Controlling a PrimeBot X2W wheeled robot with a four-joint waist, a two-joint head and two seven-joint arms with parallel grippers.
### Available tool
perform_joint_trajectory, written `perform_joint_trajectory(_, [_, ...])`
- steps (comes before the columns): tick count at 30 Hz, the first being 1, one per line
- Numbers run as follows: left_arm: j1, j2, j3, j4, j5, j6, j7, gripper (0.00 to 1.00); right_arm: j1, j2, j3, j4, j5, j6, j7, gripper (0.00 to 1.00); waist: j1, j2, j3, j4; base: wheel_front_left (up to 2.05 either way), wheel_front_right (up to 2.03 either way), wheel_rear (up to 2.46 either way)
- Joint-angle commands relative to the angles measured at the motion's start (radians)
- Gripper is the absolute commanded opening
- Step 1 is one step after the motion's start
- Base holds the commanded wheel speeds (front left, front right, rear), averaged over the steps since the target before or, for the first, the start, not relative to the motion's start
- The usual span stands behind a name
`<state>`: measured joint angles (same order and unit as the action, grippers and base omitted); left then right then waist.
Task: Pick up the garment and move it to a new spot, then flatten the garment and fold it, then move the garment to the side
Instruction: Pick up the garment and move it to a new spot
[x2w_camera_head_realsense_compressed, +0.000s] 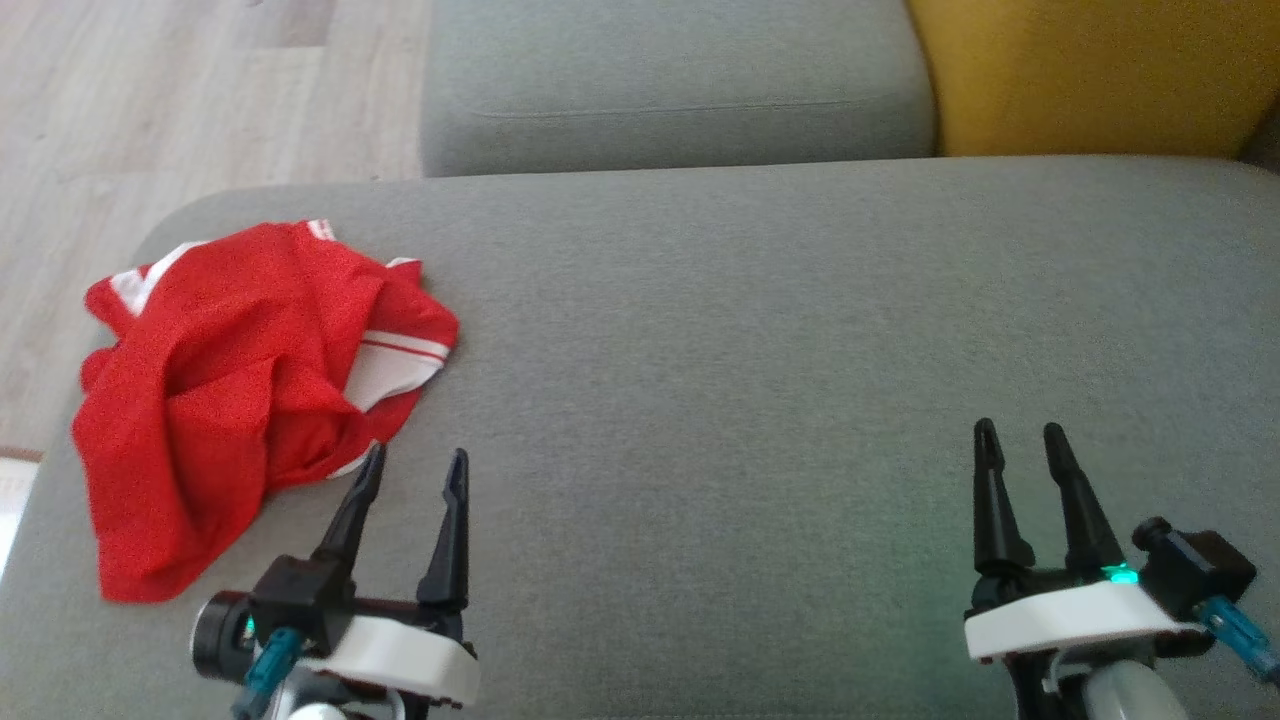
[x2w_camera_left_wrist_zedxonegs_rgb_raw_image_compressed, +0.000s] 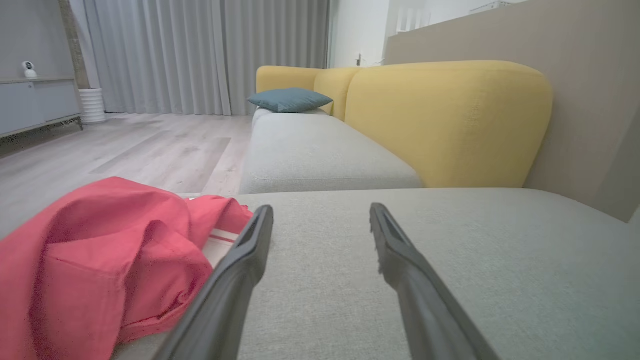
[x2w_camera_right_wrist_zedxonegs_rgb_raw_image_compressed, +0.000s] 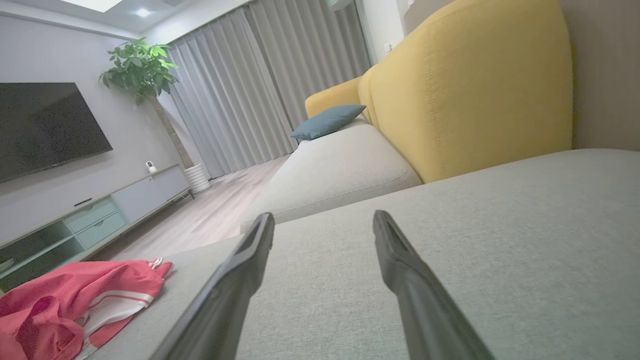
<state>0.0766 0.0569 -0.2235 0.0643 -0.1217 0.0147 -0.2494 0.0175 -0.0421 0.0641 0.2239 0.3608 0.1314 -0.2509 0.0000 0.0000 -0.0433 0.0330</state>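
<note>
Your red garment (x2w_camera_head_realsense_compressed: 230, 370) lies crumpled at the grey sofa seat's (x2w_camera_head_realsense_compressed: 750, 350) left end, just left of your left gripper (x2w_camera_head_realsense_compressed: 416, 455). The right gripper (x2w_camera_head_realsense_compressed: 1018, 428) sits well apart. Both gape wide, holding nothing.

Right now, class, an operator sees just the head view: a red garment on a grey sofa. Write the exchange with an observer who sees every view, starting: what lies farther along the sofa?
Observer: A blue pillow lies at the far end of the sofa seat.
Operator: What's beyond the garment's side?
Observer: A low cabinet under a wall television.
Operator: Does the garment lie flat?
Observer: No, it rises in a rumpled mound beside the left gripper.
</note>
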Motion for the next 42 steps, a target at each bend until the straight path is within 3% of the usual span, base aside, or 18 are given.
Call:
perform_joint_trajectory(1, [-0.039, -0.005, 0.038, -0.032, 0.009, 0.006, -0.012, 1.00, -0.021, -0.008, 0.032, -0.028, -0.001, -0.001, -0.011, 1.00, 0.0000, 0.0000, -0.001, 0.019, 0.00, 0.00, 0.00])
perform_joint_trajectory(26, [-0.028, -0.006, 0.141, -0.017, 0.027, -0.007, -0.012, 1.00, -0.006, -0.008, 0.120, -0.020, 0.033, -0.001, -0.011, 1.00, 0.0000, 0.0000, 0.021, 0.330, 0.00, 0.00, 0.00])
perform_joint_trajectory(37, [-0.067, -0.002, 0.196, -0.016, 0.028, -0.022, -0.012, 1.00, -0.037, -0.008, 0.105, -0.026, 0.016, -0.001, -0.011, 1.00, 0.0000, 0.0000, 0.089, 0.319, 0.00, 0.00, 0.00])
perform_joint_trajectory(42, [-0.174, 0.054, 0.210, 0.058, 0.043, -0.064, -0.012, 1.00, -0.074, -0.008, 0.056, -0.044, -0.018, -0.001, -0.011, 1.00, 0.0000, 0.0000, 0.170, 0.292, 0.00, 0.00, 0.00])
